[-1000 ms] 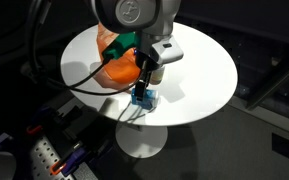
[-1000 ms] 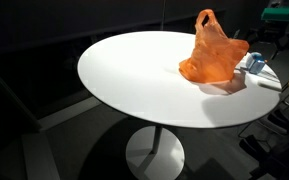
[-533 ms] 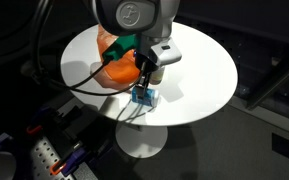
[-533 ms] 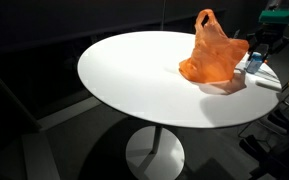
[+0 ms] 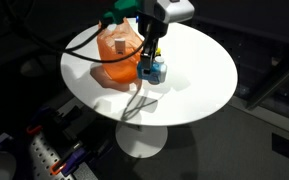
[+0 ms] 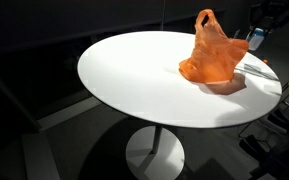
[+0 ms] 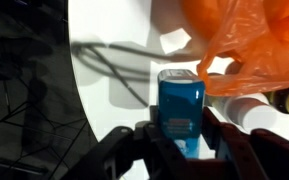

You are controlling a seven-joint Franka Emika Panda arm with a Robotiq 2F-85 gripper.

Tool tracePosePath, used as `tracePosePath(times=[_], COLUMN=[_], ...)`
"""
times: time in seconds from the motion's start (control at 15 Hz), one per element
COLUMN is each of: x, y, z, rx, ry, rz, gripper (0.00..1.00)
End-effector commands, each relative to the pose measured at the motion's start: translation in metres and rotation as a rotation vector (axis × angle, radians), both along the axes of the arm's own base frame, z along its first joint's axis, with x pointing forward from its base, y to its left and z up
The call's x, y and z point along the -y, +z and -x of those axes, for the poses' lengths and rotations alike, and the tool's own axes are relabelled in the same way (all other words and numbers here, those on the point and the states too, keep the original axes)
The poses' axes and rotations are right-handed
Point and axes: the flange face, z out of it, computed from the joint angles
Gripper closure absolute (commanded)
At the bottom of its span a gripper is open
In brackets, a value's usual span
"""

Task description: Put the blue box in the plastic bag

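Note:
My gripper is shut on the blue box and holds it in the air above the round white table, just beside the orange plastic bag. In the wrist view the blue box stands between the black fingers, with the orange plastic bag at the upper right. From the opposite exterior view the blue box hangs to the right of the plastic bag, higher than the table top.
A white cylindrical object lies next to the bag's edge in the wrist view. Shadows trail over the table's near edge. The table rim drops off to a dark floor all round.
The gripper has closed on the blue box and lifted it off the table, carrying it up and toward the bag.

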Motion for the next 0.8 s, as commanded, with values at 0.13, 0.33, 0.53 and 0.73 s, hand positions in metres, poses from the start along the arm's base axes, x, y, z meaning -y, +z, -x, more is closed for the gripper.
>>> tracePosePath(times=[0.13, 0.33, 0.53, 0.73], x=[-0.037, -0.064, -0.089, -0.108], y=[0.069, 0.08, 0.086, 0.095], z=[-0.014, -0.023, -0.029, -0.032], rx=[0.113, 0.138, 0.148, 0.165], ry=[0.094, 0.162, 0.216, 0.253], rz=[-0.014, -0.011, -0.022, -0.031], gripper=[0.82, 0.82, 0.82, 0.82])
